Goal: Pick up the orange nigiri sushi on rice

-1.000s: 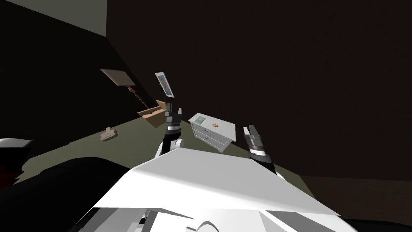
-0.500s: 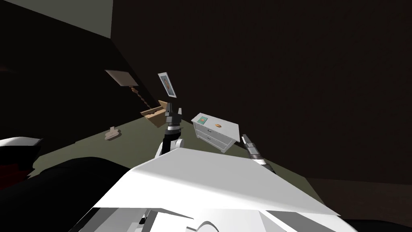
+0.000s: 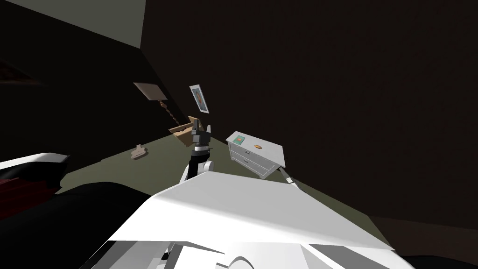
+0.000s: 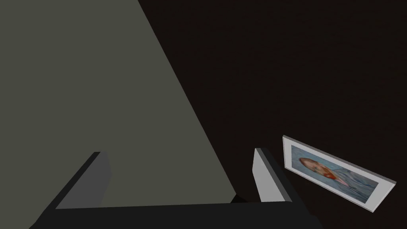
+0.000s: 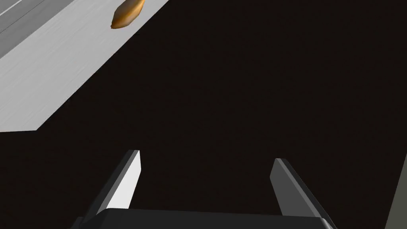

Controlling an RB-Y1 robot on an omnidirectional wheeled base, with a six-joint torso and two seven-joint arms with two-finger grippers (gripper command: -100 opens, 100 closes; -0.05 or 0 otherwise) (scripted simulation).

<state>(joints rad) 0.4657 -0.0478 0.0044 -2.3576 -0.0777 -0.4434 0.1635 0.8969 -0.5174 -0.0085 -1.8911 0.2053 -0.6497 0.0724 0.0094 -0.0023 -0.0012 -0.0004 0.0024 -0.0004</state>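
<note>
Step in hand: the approach, I judged; nothing was gripped yet
Sushi: a small orange piece that lay on the flat top of the white drawer cabinet, about mid-top, well apart from the teal card at the cabinet's other end
Right pincer: its two fingers stood wide apart and held nothing; it hung low beside the cabinet's near corner and aimed past the cabinet's edge at the dark wall, with the sushi on the cabinet top well ahead of the fingertips and off the line of aim
Left pincer: raised beside the cabinet on the card's side, fingers spread wide and empty, a framed picture just past one finger
Next move, as I judged: swing the right pincer towards the cabinet top until the sushi sits between the fingers, come down over it, and close gently across its narrow sides
Risk: the piece looked small and low, so a finger could nudge it along the top
</note>
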